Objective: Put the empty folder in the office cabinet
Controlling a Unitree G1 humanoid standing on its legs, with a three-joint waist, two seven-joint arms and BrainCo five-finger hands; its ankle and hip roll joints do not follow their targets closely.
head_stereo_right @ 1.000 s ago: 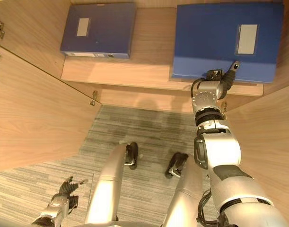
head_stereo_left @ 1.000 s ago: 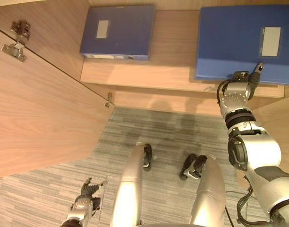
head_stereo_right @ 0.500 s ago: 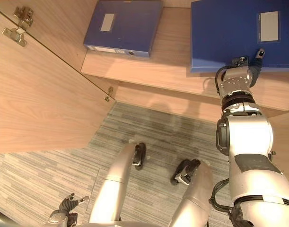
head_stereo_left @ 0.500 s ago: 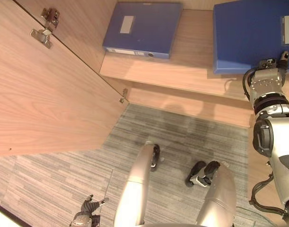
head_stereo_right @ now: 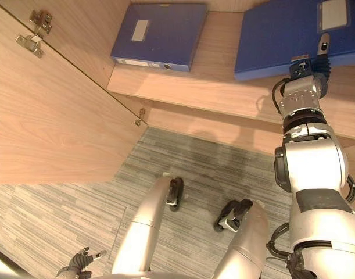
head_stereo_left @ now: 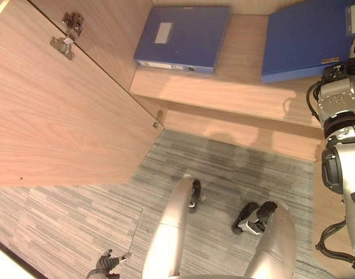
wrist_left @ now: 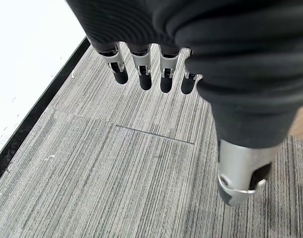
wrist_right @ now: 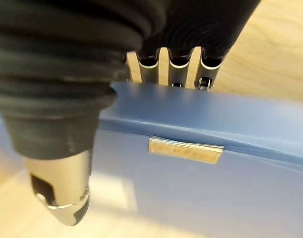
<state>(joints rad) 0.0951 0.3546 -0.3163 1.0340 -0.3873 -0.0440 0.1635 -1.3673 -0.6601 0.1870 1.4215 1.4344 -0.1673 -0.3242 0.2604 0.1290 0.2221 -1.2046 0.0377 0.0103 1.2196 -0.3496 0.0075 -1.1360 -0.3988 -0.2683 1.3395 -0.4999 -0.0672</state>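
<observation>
A: Presently, item 1: the folder (head_stereo_right: 284, 35), blue, with a pale label, lies flat on the cabinet shelf (head_stereo_right: 223, 87) at the robot's right, its near edge well back from the shelf front and askew to it. Holder: the right hand (head_stereo_right: 308, 72), now letting go. In the right wrist view its fingers (wrist_right: 176, 67) reach over the far side of the folder's upper edge while the thumb (wrist_right: 59, 188) lies down the near face, so the opening hand straddles that edge.

B: Item 2?

A: A second blue folder (head_stereo_left: 180, 38), same pattern, flat on the same shelf, well apart to the left and untouched. Item 3: the cabinet door (head_stereo_left: 61, 110), swung open at the left, hinges showing.

B: And the left hand?

A: The left hand (wrist_left: 151, 59) hangs low over the grey carpet (wrist_left: 91, 173), fingers straight and relaxed, holding nothing.

B: Stage of work?

A: Judged as the final placing: the folder is on the shelf and being let go. To finish cleanly, the robot would turn it square to the shelf edge, then finish loosening thumb and fingers together and withdraw straight back without dragging it forward.
</observation>
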